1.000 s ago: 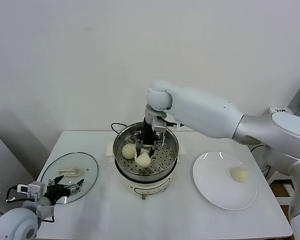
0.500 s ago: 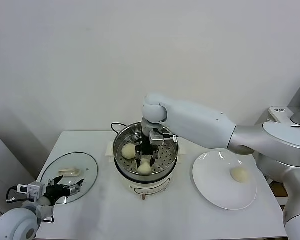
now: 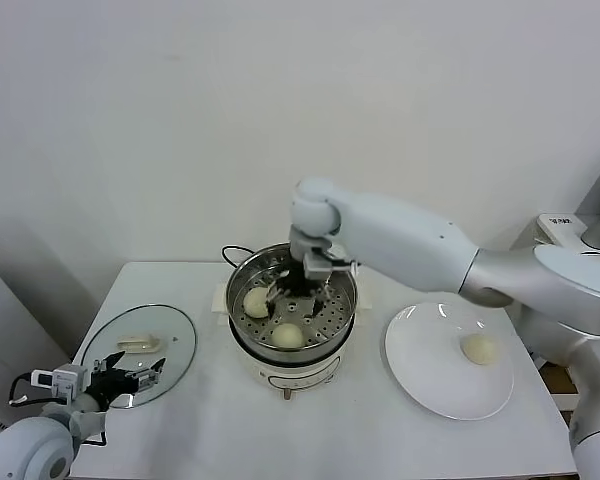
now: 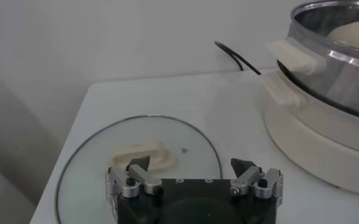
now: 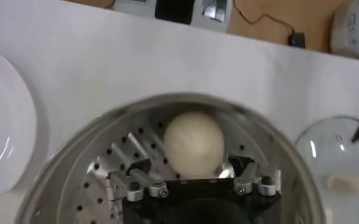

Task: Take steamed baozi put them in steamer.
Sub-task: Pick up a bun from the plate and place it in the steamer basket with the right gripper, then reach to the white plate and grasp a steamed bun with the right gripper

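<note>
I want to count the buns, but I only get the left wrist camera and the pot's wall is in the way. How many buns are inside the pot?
Observer: Two baozi show in the steamer, one at its left and one at its front.
Operator: Is the other arm holding one? My left gripper just hangs open over the glass lid.
Observer: No, the right gripper is open and empty, low inside the steamer.
Operator: Any buns outside the pot?
Observer: One baozi lies on the white plate, to the robot's right of the steamer.
</note>
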Robot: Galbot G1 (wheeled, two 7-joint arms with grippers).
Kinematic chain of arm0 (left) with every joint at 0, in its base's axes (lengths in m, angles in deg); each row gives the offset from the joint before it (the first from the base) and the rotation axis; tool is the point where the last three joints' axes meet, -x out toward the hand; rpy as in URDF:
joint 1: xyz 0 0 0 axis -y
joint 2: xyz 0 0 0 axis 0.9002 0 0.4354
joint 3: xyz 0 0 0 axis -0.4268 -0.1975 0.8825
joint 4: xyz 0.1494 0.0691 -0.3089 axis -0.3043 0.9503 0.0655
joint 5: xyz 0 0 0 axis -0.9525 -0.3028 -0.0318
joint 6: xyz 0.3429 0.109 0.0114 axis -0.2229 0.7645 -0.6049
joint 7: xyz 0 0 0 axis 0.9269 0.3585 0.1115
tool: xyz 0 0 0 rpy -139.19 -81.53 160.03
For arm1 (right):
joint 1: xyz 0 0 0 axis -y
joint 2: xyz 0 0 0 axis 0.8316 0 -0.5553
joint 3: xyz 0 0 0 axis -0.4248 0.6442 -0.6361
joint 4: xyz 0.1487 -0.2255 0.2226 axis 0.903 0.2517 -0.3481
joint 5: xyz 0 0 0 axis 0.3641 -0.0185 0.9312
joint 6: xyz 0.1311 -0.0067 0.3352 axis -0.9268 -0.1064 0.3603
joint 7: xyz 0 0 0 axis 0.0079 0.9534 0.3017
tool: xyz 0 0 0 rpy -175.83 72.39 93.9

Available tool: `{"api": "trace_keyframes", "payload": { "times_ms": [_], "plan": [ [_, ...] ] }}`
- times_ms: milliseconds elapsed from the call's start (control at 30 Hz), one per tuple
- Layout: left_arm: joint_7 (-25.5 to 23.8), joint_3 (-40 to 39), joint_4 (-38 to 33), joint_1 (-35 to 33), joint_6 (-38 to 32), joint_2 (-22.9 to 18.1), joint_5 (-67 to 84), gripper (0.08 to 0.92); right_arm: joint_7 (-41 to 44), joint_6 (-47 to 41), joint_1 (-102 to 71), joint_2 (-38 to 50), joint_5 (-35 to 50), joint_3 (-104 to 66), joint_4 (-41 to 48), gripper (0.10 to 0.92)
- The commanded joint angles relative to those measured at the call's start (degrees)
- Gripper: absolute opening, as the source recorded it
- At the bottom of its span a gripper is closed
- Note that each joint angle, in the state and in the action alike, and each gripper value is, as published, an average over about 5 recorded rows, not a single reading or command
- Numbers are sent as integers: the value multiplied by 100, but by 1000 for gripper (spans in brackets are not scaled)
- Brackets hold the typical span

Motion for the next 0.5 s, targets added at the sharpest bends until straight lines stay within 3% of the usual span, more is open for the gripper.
{"api": "trace_keyframes", "payload": {
  "times_ms": [33, 233, 500],
  "plan": [
    [4, 3, -20, 33, 18, 33, 4, 823, 9, -1325, 827, 876, 638, -48, 676, 822],
    [14, -2, -59, 55, 46, 36, 8, 823, 180, -2478, 1121, 1797, 1109, 531, 1006, 823],
    [26, 25, -100, 41, 63, 39, 7, 823, 325, -3160, 982, 2750, 1231, 1021, 1236, 823]
  ]
}}
